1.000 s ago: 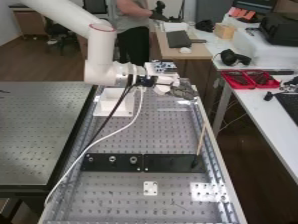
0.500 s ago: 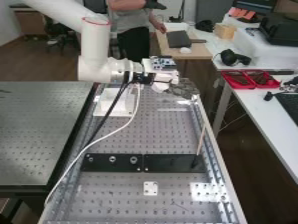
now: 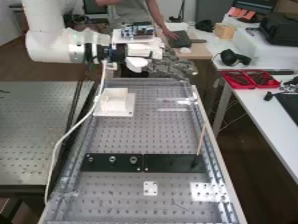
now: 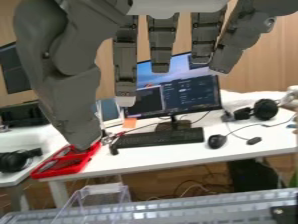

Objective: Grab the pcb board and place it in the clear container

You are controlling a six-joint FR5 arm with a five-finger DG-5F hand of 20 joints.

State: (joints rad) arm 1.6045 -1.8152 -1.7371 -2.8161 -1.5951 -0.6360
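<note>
A white robot arm [image 3: 60,45] comes in from the upper left of the high view, and its dark grey hand [image 3: 171,66] is in the air just past the far end of a perforated metal bench [image 3: 140,135]. In the wrist view, the fingers [image 4: 161,42] are straight and spread apart, with the thumb [image 4: 76,102] well away from them; the hand is wide open and has hold of nothing. The clear container [image 3: 174,104] stands on the bench towards its far end, near the right-hand rail and apart from the hand. A blue circuit board [image 3: 138,31] is on top of the arm's wrist; whether it is the board named in the task cannot be told. To the left of the container is a white block on a flat base [image 3: 115,102]. Nearer the camera, two black plates [image 3: 174,163] lie end to end across the bench, with a thin wooden stick [image 3: 201,140] leaning up at the right one. Nearer still lies a small white plate with holes [image 3: 150,188]. On a white side table [image 3: 263,112] are a red tray [image 3: 247,87], a keyboard [image 4: 159,140] and a mouse [image 4: 217,141].
</note>
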